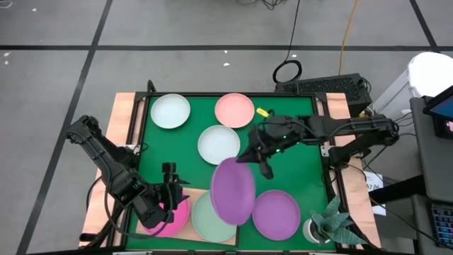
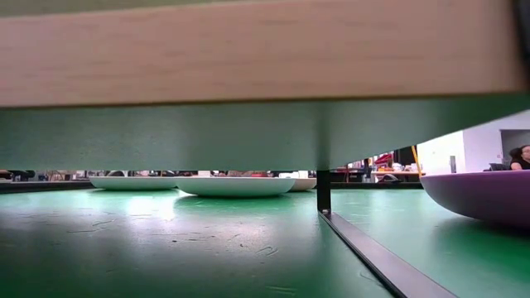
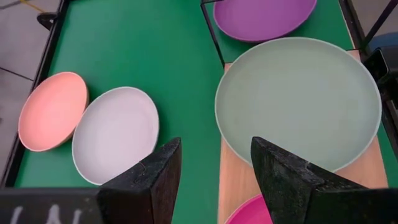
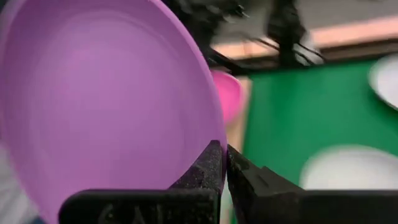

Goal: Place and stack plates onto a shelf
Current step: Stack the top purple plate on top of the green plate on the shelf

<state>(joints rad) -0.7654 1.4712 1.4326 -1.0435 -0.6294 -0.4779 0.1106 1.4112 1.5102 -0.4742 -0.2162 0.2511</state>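
Note:
My right gripper (image 1: pixel 255 159) is shut on a purple plate (image 1: pixel 233 191), which hangs tilted above the mat and the right end of the wooden shelf (image 3: pixel 235 180). On the shelf lie a pale green plate (image 3: pixel 298 99) and a magenta plate (image 1: pixel 175 217). My left gripper (image 3: pixel 215 169) stands open above the shelf, over the magenta plate, touching nothing. A second purple plate (image 1: pixel 276 214), a white plate (image 1: pixel 219 144), a salmon plate (image 1: pixel 234 110) and a pale mint plate (image 1: pixel 170 111) rest flat on the green mat (image 1: pixel 297 163). My right gripper pinches the purple plate's rim (image 4: pixel 208 140) between its two fingers, at the plate's far right edge. The fingers come from the table's right, slanting slightly down. The plate is lifted clear and steeply tilted, its hollow side toward the gripper, partly over the pale green plate.
A small potted plant (image 1: pixel 333 227) stands at the mat's near right corner. A dark frame rail (image 2: pixel 373 248) runs along the mat beside the shelf's post (image 2: pixel 323 190). Green mat lies bare between the white plate and the left edge.

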